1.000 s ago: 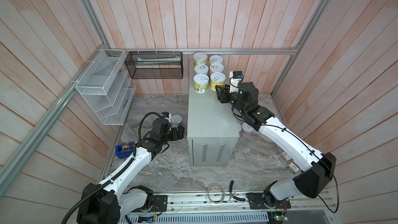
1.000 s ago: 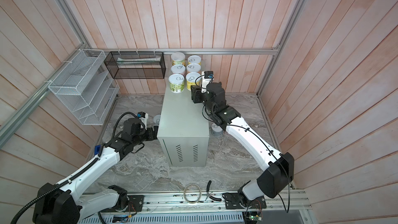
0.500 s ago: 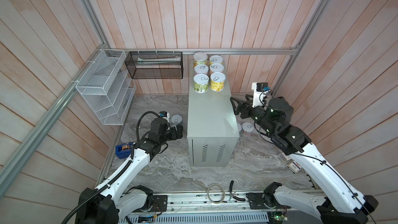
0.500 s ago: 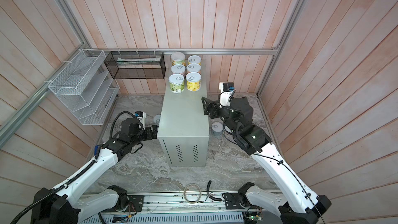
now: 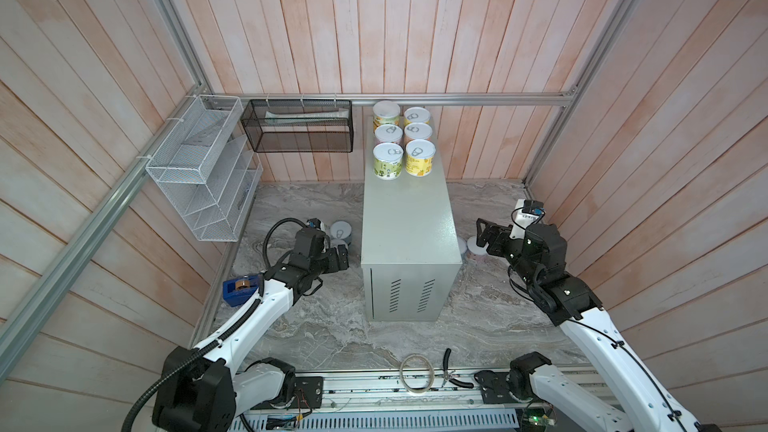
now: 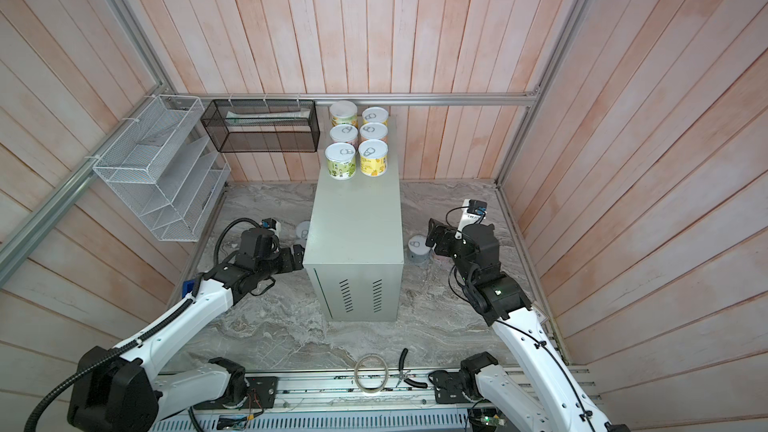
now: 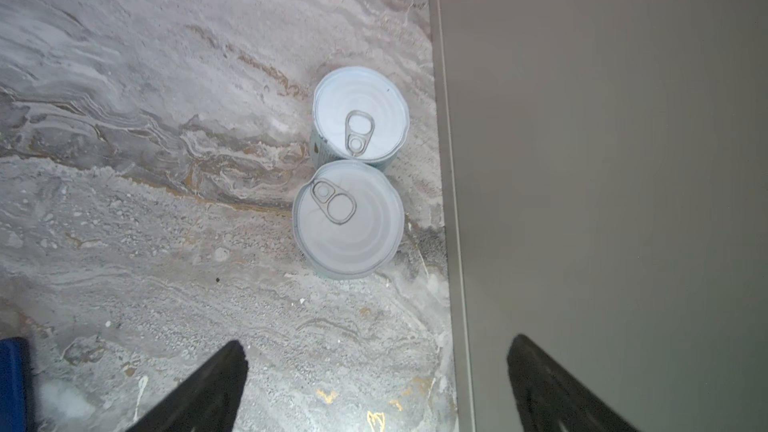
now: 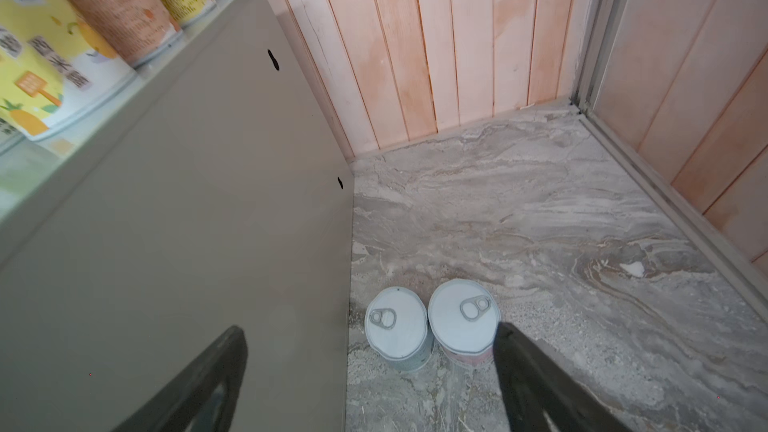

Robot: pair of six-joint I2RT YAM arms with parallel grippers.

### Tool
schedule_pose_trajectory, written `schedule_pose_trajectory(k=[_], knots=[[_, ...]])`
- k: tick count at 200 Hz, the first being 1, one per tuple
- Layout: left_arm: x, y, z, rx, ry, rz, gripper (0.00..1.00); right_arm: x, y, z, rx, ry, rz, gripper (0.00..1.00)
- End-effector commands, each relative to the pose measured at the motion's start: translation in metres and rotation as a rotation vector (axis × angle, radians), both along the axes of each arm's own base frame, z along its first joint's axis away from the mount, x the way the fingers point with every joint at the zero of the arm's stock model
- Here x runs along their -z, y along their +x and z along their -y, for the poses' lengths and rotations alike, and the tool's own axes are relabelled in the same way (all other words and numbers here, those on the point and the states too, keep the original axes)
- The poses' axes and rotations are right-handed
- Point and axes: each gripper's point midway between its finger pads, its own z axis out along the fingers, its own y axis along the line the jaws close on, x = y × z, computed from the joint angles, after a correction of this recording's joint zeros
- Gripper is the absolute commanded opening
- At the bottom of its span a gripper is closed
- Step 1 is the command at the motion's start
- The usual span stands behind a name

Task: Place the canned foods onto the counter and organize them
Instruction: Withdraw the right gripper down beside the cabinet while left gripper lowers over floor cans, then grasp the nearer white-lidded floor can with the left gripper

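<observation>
Your left gripper (image 7: 378, 347) hangs low beside the counter (image 5: 405, 218), jaws wide apart, nothing in them. Just ahead of it, two pale blue cans (image 7: 348, 218) stand upright on the marble surface (image 7: 166, 160), touching each other and close to the counter's side wall. Over on the other side, your right gripper (image 8: 369, 331) is spread wide and empty too, above two more upright cans (image 8: 396, 328), side by side, one pink-labelled. Up top, six cans (image 5: 420, 156) stand in two neat rows of three at the counter's far end.
</observation>
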Motion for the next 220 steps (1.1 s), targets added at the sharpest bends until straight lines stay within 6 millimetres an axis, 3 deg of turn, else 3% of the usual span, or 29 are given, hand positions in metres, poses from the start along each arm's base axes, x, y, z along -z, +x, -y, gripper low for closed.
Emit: schedule_pose_trajectory(k=[1,35,150,220], knots=[[0.001,0.007,0.001,0.006,0.012,-0.015,1.0,0.012,0.005,-0.017,-0.071,0.068,-0.026,0.92],[0.005,0.016,0.006,0.02,-0.002,0.008,1.0,0.027,0.013,-0.027,-0.107,0.079,-0.062,0.92],[0.054,0.073,0.008,-0.048,0.103,-0.069,0.99,0.014,0.021,-0.032,-0.121,0.083,-0.038,0.92],[0.088,0.084,0.002,-0.084,0.161,-0.106,0.96,0.015,0.021,-0.032,-0.12,0.084,-0.043,0.91]])
